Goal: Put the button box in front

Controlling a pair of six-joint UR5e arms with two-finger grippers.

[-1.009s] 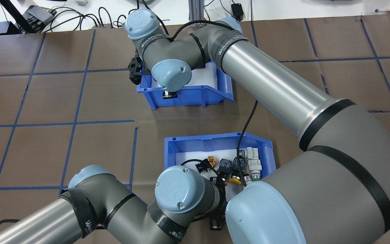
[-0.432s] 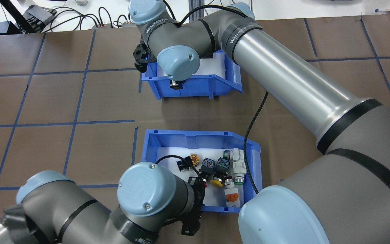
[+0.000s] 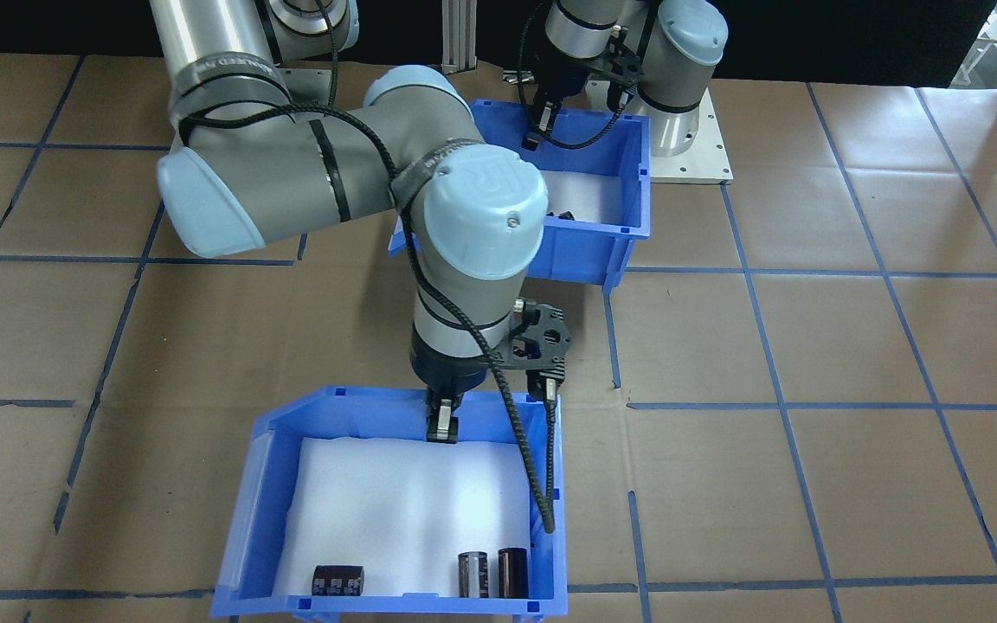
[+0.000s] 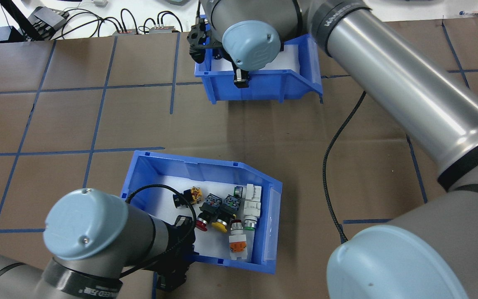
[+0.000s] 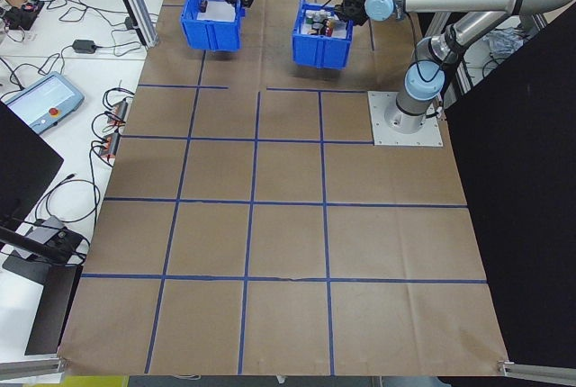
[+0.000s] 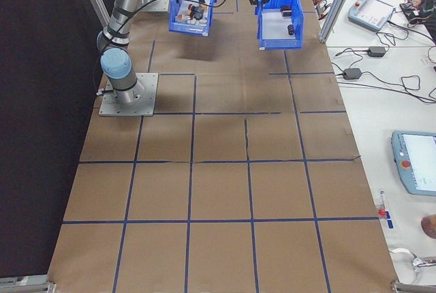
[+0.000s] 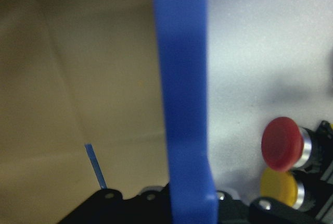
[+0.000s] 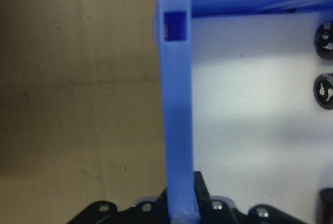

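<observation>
The button box (image 4: 206, 168) is a blue bin with a white liner holding red, yellow, orange and white push buttons (image 4: 222, 216). My left gripper (image 4: 179, 254) is shut on its near wall, which runs between the jaws in the left wrist view (image 7: 182, 104). In the front-facing view this box (image 3: 628, 182) is at the back under my left gripper (image 3: 540, 130). My right gripper (image 4: 241, 79) is shut on the wall of the like bin (image 4: 264, 87) holding dark capacitors (image 3: 481, 574). Shadows in the exterior right view suggest both bins hang above the table.
The table is brown paper with a blue tape grid (image 4: 98, 120). Cables and devices lie beyond its far edge (image 4: 56, 20). A black cable (image 4: 330, 166) hangs from my right arm over the table's middle. The robot's base plate (image 5: 405, 121) sits at the table's side.
The button box has moved left in the overhead view with my left gripper. My right arm has carried the capacitor bin farther away and to the right.
</observation>
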